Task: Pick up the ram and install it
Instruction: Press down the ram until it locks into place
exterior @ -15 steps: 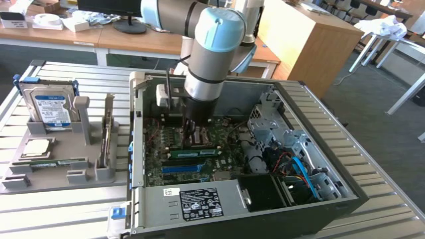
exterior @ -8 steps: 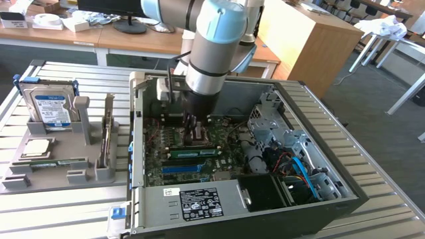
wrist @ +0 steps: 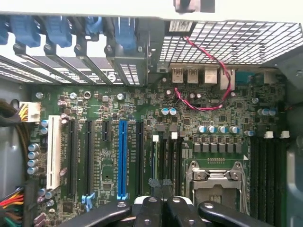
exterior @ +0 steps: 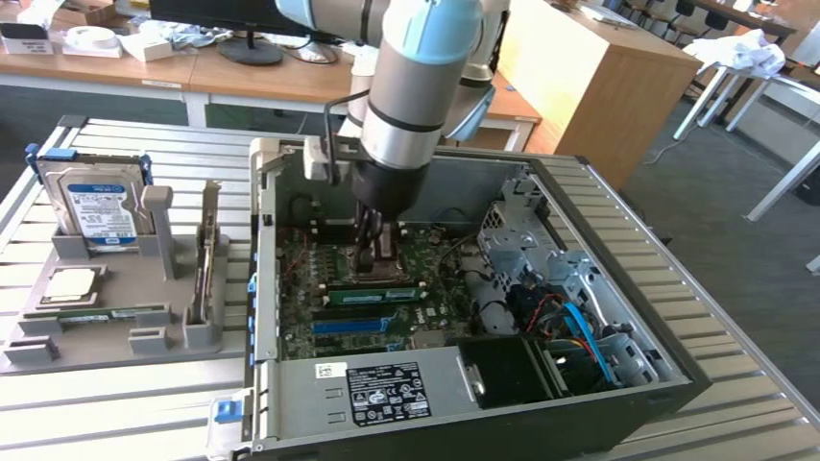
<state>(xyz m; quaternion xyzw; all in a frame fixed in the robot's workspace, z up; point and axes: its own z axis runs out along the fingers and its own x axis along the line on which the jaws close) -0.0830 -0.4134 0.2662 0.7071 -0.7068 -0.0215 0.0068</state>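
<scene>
The arm's gripper (exterior: 379, 257) hangs inside the open computer case (exterior: 615, 240), jaws pressed together over the motherboard (wrist: 142, 142), with a ram stick (wrist: 160, 194) edge-on in its slot just by the fingertips. Seating it calls for straight downward pressure. Another ram stick (exterior: 92, 314) lies on the grey holder (exterior: 115, 331), beside 1 hard drive (exterior: 100, 206).

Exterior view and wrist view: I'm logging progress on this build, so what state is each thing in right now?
Hand: shut, low over the motherboard slots.
Ram: on edge in the board just by the hand; whether it is fully seated is unclear.
Case: side open.
Blue slot: empty.
Hard drive: upright in its stand.
</scene>
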